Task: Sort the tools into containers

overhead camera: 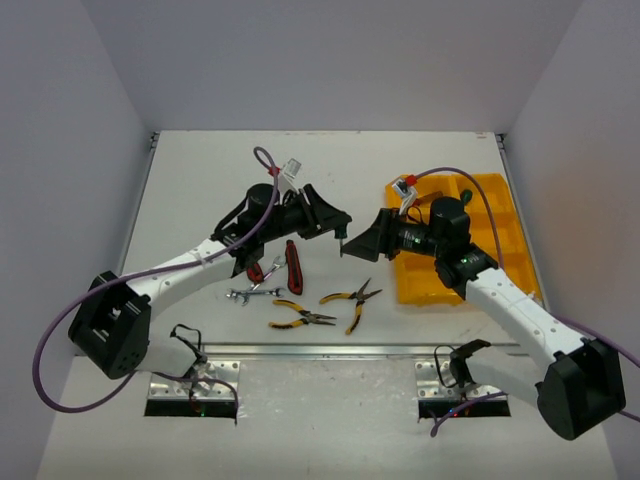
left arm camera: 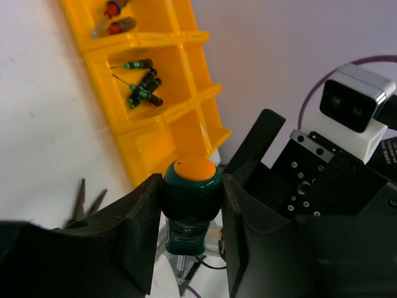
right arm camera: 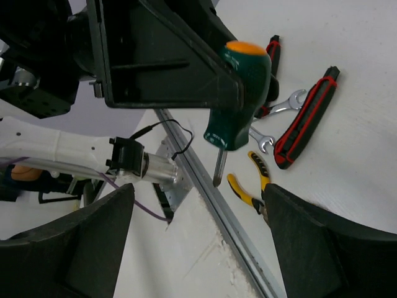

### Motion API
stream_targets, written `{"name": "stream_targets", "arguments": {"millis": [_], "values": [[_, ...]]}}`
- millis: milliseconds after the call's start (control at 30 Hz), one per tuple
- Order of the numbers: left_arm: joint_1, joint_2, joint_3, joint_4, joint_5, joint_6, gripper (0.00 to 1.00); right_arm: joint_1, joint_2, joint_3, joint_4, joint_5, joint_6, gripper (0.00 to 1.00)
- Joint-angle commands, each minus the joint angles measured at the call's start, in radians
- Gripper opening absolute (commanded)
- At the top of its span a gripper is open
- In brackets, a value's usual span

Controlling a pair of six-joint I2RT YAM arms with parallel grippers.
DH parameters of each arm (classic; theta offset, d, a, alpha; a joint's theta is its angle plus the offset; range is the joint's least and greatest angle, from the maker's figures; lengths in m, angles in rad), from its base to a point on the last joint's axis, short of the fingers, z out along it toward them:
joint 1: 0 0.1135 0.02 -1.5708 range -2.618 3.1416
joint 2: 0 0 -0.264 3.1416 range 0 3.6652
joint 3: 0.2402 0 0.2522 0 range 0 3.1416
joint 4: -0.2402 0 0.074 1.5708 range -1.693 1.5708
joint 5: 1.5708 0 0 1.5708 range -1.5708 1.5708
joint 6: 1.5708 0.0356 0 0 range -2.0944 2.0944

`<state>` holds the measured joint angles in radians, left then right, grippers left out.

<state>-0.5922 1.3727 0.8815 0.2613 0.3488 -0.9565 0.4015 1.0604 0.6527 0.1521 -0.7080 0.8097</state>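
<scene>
Table point(overhead camera: 200, 180): white and wide, both arms reaching in over it; loose tools lay in the near middle.
Yellow tray point(overhead camera: 490, 185): sat on the right far side of the table, close beside the nearest loose pliers; six open compartments.
Left gripper point(left arm camera: 192, 192): clamped on the green screwdriver point(right arm camera: 239, 93), one finger on each side of the fat handle; what a snug hold.
Right gripper point(right arm camera: 195, 211): fingers spread wide with the green screwdriver at their tips, not yet gripped; it faced the left gripper at close range, just beside the tray.
Green screwdriver: stubby, orange-capped, short blade pointing down; it hung above the table between the loose tools and the tray.
Red-handled cutters point(overhead camera: 293, 265): flat on the table below the left gripper; a second red-handled tool point(overhead camera: 262, 270) lay just beside them.
Yellow-handled pliers point(overhead camera: 300, 318): lay nearest the arm bases; a second pair point(overhead camera: 352, 298) lay just to the right of them.
Silver wrenches point(overhead camera: 255, 292): on the table, just beside the red handles.
Small green-handled screwdrivers point(left arm camera: 144, 87): already in one tray compartment; red-handled screwdrivers point(left arm camera: 115, 18) were in the compartment next to it.
</scene>
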Motion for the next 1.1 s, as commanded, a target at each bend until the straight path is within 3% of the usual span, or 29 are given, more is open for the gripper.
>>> {"name": "stream_targets", "arguments": {"millis": [0,100,167,300,333,433,500,533,600,667,700,733,900,967,1067], "values": [[-0.048,-0.043,-0.031,0.274,0.060,-0.124,0.00,0.026,0.016,-0.009,0.183,0.015,0.069,0.76],[-0.063,-0.039,-0.061,0.318,0.069,-0.153,0.00,0.027,0.025,-0.002,0.188,0.024,0.068,0.51],[-0.066,-0.040,-0.080,0.361,0.080,-0.173,0.00,0.027,0.027,-0.001,0.185,0.031,0.066,0.45],[-0.078,-0.041,-0.092,0.391,0.079,-0.183,0.00,0.028,0.040,-0.004,0.182,0.047,0.070,0.45],[-0.087,-0.039,-0.092,0.392,0.077,-0.181,0.00,0.029,0.044,-0.004,0.186,0.046,0.073,0.35],[-0.097,-0.034,-0.092,0.392,0.068,-0.173,0.00,0.030,0.053,-0.004,0.200,0.046,0.095,0.25],[-0.100,-0.035,-0.100,0.392,0.062,-0.162,0.00,0.030,0.061,-0.004,0.209,0.040,0.101,0.05],[-0.100,-0.040,-0.101,0.388,0.052,-0.150,0.10,0.030,0.062,-0.004,0.200,0.046,0.099,0.00],[-0.100,-0.055,-0.072,0.267,0.007,-0.108,0.58,0.030,0.060,-0.004,0.163,0.074,0.082,0.00],[-0.100,-0.081,-0.034,0.149,-0.057,-0.023,1.00,0.028,0.046,-0.005,0.118,0.112,0.067,0.00],[-0.100,-0.083,-0.028,0.135,-0.090,-0.017,1.00,0.028,0.045,-0.002,0.090,0.118,0.059,0.00],[-0.100,-0.101,0.017,0.010,-0.136,0.033,1.00,0.028,0.042,0.000,0.055,0.164,0.050,0.00],[-0.096,-0.129,0.276,-0.575,-0.684,0.152,1.00,-0.027,0.032,0.031,-0.175,0.373,0.020,0.00],[-0.083,-0.158,0.354,-0.761,-0.845,0.164,1.00,-0.148,0.047,0.069,-0.305,0.425,0.014,0.00],[-0.069,-0.237,0.360,-0.828,-0.927,0.239,1.00,-0.405,0.117,0.179,-0.460,0.473,-0.031,0.00]]}}
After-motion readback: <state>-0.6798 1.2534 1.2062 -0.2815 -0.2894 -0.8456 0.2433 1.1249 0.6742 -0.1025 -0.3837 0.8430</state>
